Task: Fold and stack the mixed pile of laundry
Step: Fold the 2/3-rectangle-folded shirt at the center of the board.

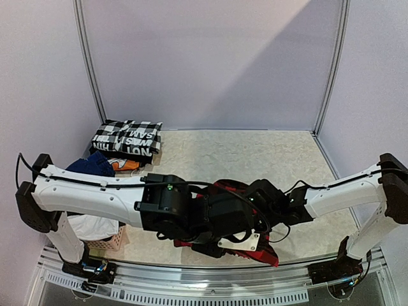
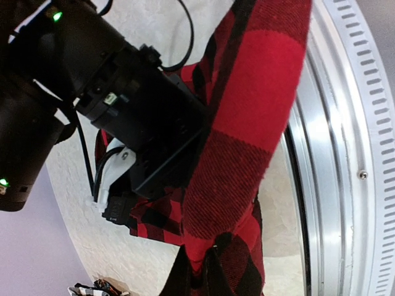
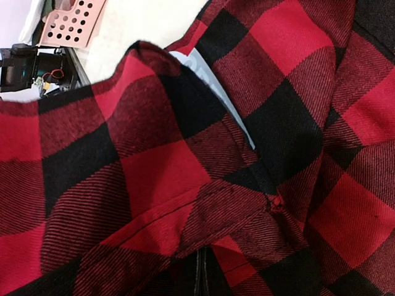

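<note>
The red-and-black plaid shirt (image 1: 258,254) lies bunched at the table's front edge, under both arms. My left gripper (image 2: 207,274) is shut on a fold of this shirt (image 2: 259,92), and the cloth hangs from its fingertips. My right gripper (image 3: 199,274) is shut on a hem of the same shirt (image 3: 154,172), which fills its view. The right arm's black wrist (image 2: 123,92) sits close beside the left one. More of the laundry pile, a blue piece (image 1: 95,164) over something orange, lies at the left. A folded black-and-white checked garment with print (image 1: 127,137) rests at the back left.
A pink lattice basket (image 1: 109,239) holding white cloth (image 1: 89,226) stands at the front left and also shows in the right wrist view (image 3: 71,21). A ribbed metal rail (image 2: 336,154) runs along the near table edge. Grey walls close the back and sides.
</note>
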You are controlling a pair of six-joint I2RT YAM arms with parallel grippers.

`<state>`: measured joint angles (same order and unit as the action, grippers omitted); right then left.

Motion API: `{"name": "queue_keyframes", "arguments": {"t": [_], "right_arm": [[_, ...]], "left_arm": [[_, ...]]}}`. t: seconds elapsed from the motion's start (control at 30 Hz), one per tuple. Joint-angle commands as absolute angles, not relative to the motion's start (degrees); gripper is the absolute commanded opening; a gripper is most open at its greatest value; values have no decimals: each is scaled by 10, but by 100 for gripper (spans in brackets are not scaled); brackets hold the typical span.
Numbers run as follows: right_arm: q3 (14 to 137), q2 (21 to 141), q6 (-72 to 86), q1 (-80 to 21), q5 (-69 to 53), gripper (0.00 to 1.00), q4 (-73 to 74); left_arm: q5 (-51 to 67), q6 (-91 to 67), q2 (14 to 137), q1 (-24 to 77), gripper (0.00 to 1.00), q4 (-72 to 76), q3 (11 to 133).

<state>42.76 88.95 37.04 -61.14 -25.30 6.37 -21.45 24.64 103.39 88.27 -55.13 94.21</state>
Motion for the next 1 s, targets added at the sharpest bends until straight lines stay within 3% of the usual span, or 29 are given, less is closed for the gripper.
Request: {"name": "queue_keyframes", "arguments": {"t": [0.0, 0.37, 0.97], "right_arm": [[435, 894, 354, -617, -263, 3, 83], [462, 870, 338, -582, -192, 3, 151], [426, 746, 380, -502, 87, 10, 327]], "left_arm": [[-201, 290, 1019, 851, 0, -542, 975], [-163, 349, 1040, 794, 0, -561, 1046], [-81, 399, 1149, 728, 0, -611, 1157]]}}
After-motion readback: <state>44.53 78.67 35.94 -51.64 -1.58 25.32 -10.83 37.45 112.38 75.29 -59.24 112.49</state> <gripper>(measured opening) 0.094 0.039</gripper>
